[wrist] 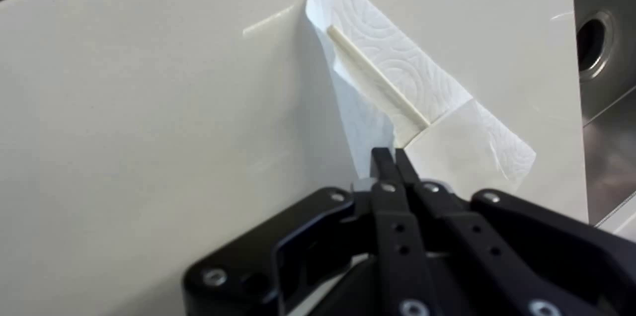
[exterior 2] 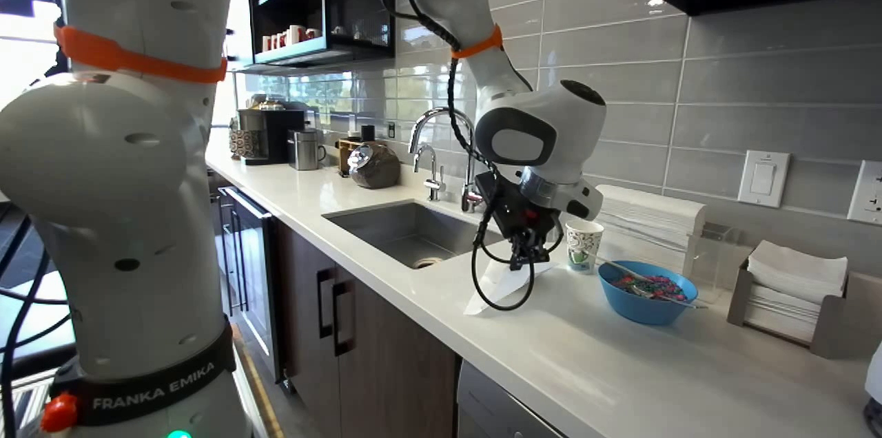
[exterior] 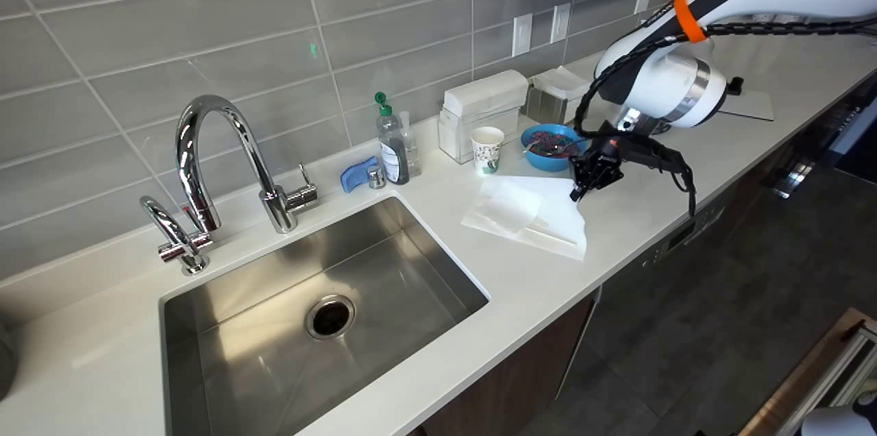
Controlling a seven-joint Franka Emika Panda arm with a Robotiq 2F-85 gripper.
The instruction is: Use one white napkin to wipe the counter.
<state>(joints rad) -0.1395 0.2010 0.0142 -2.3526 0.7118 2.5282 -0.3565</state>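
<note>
White napkin, one edge lifted, lying on smooth off-white counter

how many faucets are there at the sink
2. A tall arched faucet stands behind the sink, and a shorter faucet stands beside it, further left in both exterior views. The wrist view shows neither; I see no sign of another one hidden.

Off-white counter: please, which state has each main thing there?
White embossed paper napkin: one edge raised.
Black two-fingered end effector: closed on that edge.
Blue round bowl: holding multicoloured bits.
White patterned paper cup: upright.
Clear green-topped bottle: upright.
Tall chrome faucet: no flow visible.
Grey boxy holder: holding stacked white napkins.
</note>
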